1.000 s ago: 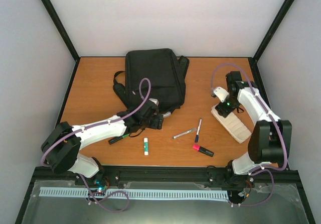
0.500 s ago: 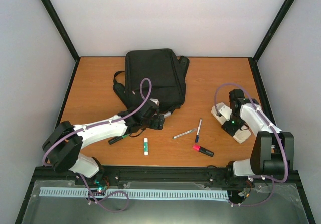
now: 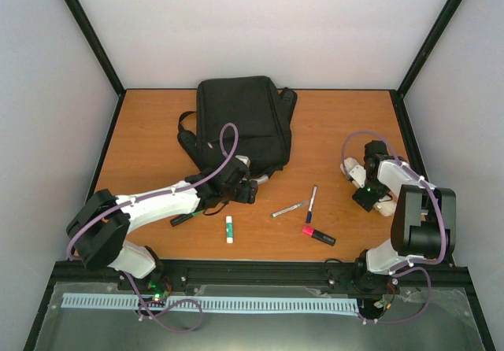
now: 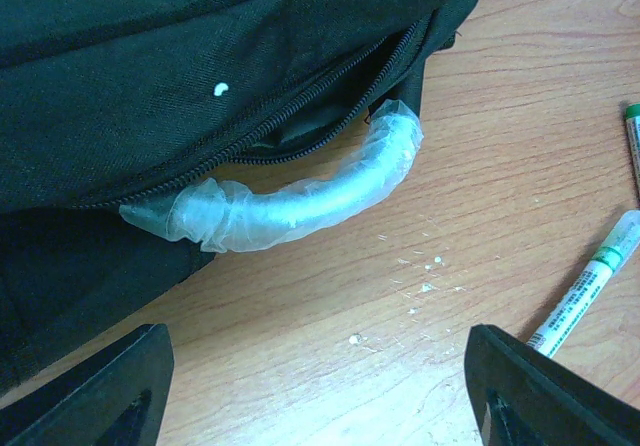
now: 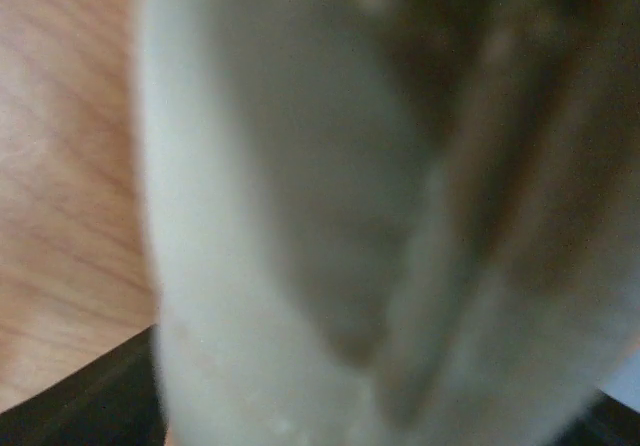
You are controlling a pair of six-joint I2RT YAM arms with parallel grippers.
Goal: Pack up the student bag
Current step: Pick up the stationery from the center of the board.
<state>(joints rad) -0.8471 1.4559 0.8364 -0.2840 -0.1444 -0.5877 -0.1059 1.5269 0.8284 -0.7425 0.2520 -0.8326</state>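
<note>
**Bag at 12 o'clock, cream case mostly hidden**

Top view: the black bag (image 3: 240,119) lies at 12 o'clock on the counter (image 3: 150,131), with the left jaws at its near edge. At 3 o'clock the right arm (image 3: 417,209) covers most of a cream case (image 3: 384,207).

Left wrist: the left jaws stand spread wide, facing the bag's film-wrapped handle (image 4: 300,201). A marker (image 4: 585,291) at 4 o'clock is cut off.

Right wrist: the blurred case fills the frame. The right jaws show only as dark tips in both bottom corners, and I cannot tell whether they pinch it.
</note>
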